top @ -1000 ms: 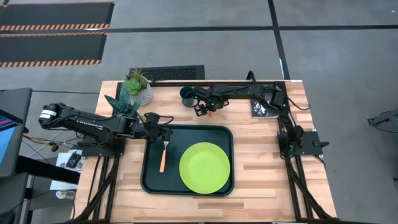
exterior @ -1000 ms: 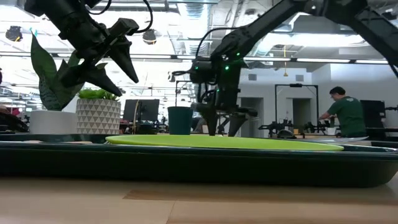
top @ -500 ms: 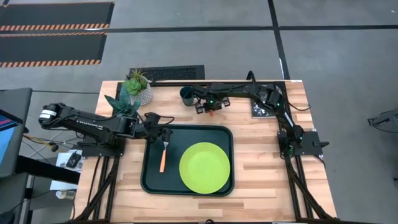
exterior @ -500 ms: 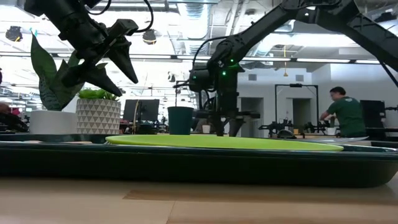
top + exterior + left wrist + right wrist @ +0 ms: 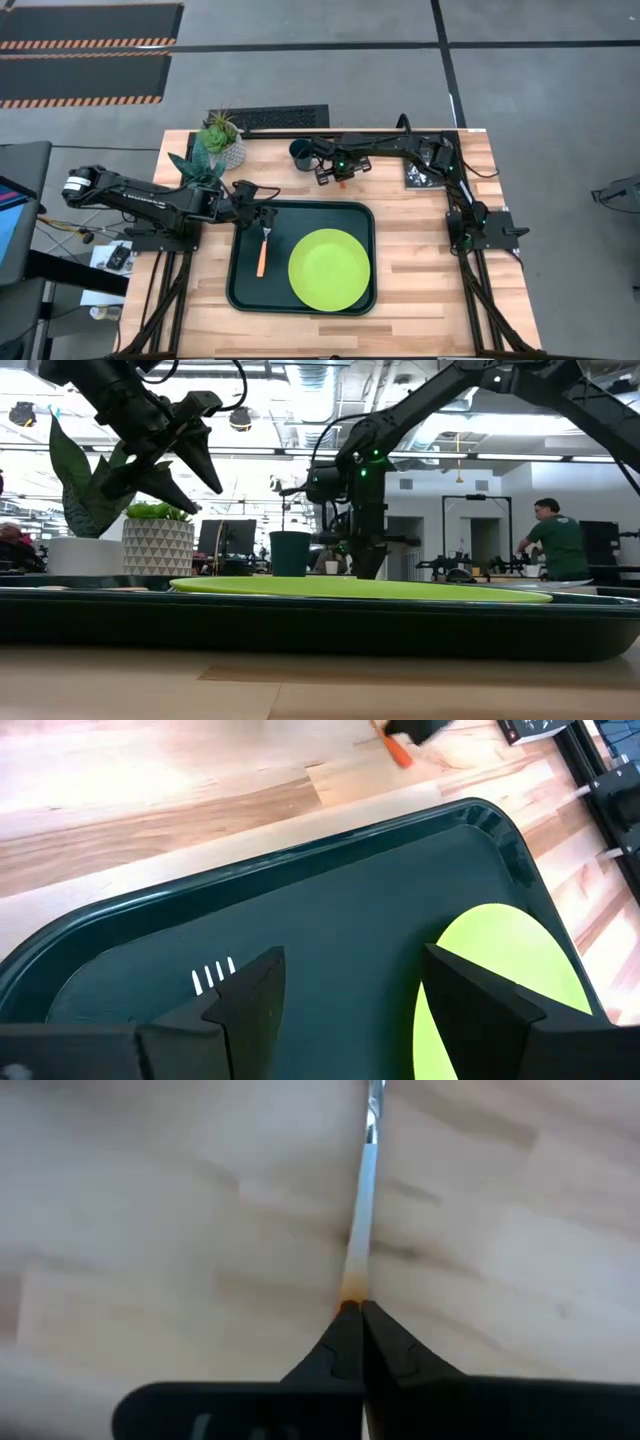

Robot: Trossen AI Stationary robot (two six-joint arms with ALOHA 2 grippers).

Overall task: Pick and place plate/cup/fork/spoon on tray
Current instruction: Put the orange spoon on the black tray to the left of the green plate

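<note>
A robotics lab or open workshop: a wooden worktop (image 5: pixel 420 250) on a metal frame stands on grey floor with hazard-striped mats (image 5: pixel 85 45), while beyond it ceiling strip lights (image 5: pixel 545 458), monitors (image 5: pixel 225 538) and a person (image 5: pixel 558 545) at other rigs show.

From my station the table (image 5: pixel 420 290) reads as pale, smooth wood planks with visible grain, and the tray (image 5: pixel 380 910) looks like dark green plastic with a faint sheen on its raised rim. The plate (image 5: pixel 329 270) appears smooth matt lime plastic; the spoon (image 5: pixel 362 1210) shows a shiny metal neck running into an orange handle pinched between my right gripper (image 5: pixel 352 1315) and its matt black fingers.
</note>
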